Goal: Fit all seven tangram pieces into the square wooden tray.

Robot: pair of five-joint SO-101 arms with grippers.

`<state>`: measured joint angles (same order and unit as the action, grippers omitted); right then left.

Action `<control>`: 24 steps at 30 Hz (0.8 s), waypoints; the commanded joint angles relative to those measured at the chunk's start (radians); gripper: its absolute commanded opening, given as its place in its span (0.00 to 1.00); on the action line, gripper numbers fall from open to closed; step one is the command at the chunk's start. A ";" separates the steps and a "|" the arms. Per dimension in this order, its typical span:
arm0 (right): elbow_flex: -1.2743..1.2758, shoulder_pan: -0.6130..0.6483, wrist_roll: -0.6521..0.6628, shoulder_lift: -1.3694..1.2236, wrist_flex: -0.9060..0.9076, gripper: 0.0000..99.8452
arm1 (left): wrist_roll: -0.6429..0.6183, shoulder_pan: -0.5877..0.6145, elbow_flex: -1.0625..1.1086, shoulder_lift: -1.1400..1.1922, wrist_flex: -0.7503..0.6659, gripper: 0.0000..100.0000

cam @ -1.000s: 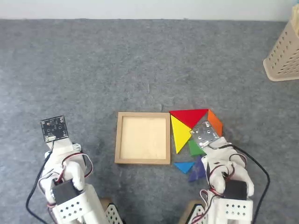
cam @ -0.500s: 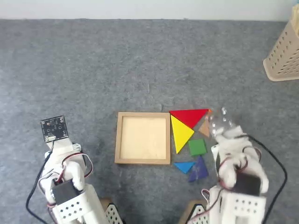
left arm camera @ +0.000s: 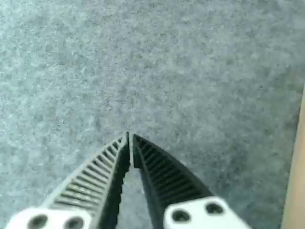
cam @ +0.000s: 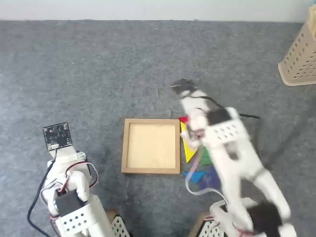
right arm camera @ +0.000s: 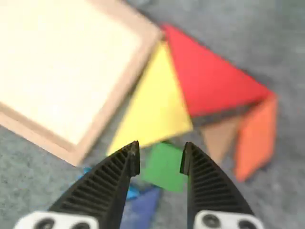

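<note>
Right wrist view — right gripper (right arm camera: 159, 155), fingers apart, over green square (right arm camera: 164, 168) near tray (right arm camera: 116, 98) edge; left gripper (left arm camera: 129, 138) fingers together.

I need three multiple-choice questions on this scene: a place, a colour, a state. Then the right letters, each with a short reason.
1. Where do the tangram pieces lie? A in a gripper; B on the carpet beside the tray; C inside the tray.
2. What colour is the square piece? A green; B red; C yellow.
3. The left gripper is: A shut, empty; B wide open; C shut on a piece.
Answers: 1 B: the tray is bare, the pieces rest beside it. 2 A: the square beyond the right gripper is green. 3 A: its fingertips meet over carpet.
</note>
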<state>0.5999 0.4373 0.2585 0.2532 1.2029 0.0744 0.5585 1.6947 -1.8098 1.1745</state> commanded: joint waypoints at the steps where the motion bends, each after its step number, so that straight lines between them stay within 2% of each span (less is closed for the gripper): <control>1: -0.110 0.048 -0.021 -0.128 -0.035 0.16 | -0.014 -0.003 -0.008 -0.008 0.006 0.01; 7: -0.123 0.073 -0.098 -0.252 -0.091 0.18 | -0.014 -0.003 -0.008 -0.008 0.006 0.01; 13: -0.114 0.065 -0.133 -0.249 -0.074 0.35 | -0.014 -0.003 -0.008 -0.008 0.006 0.01; 24: -0.120 -0.007 -0.133 -0.401 -0.160 0.32 | -0.014 -0.003 -0.008 -0.008 0.006 0.01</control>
<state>0.5263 0.4634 0.1389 -0.1381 1.0664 0.0744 0.5585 1.6947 -1.8098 1.1745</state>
